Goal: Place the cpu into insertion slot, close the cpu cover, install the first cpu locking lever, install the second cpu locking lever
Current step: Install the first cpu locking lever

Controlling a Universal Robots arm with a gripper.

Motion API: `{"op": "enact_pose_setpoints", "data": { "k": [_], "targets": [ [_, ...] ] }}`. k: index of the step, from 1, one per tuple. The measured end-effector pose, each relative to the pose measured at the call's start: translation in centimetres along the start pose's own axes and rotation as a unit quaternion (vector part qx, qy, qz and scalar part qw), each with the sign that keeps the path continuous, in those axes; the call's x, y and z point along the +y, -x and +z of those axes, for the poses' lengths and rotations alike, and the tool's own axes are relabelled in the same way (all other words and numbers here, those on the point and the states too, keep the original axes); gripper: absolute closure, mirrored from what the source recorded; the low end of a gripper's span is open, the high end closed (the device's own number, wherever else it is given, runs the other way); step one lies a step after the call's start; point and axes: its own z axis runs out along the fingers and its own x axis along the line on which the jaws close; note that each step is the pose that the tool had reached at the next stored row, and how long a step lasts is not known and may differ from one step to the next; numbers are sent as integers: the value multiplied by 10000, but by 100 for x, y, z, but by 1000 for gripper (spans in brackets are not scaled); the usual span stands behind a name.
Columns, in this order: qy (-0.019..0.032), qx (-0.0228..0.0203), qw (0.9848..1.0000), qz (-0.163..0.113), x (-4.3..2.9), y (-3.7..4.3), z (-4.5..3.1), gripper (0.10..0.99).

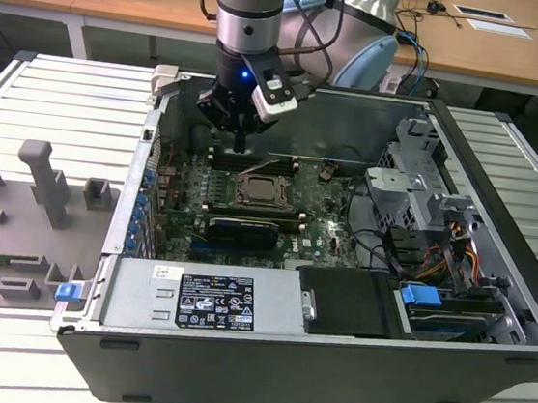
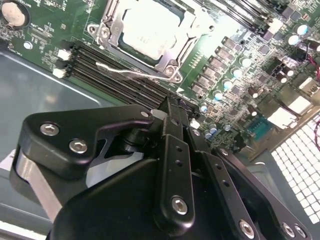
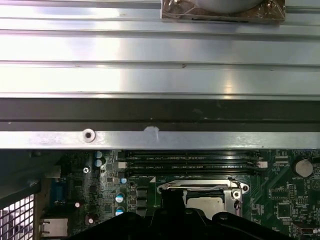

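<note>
Cpu lies seated in the slot, inside the open case, near the middle of the board. The arm hangs straight down into the case near its far wall in the exterior view. The gripper points down, fingers pinched together on nothing, above the memory sticks just beside the slot. The cover lies flat over the cpu, and a thin lever sticks up at a slant from the cover's corner near the gripper, out over the memory slots.
</note>
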Motion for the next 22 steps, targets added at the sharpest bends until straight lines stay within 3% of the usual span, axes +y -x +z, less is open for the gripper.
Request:
{"op": "enact_pose_setpoints", "data": {
  "k": [22],
  "targets": [
    [0,0,10000,0,-2,191,36,980]
  ]
}}
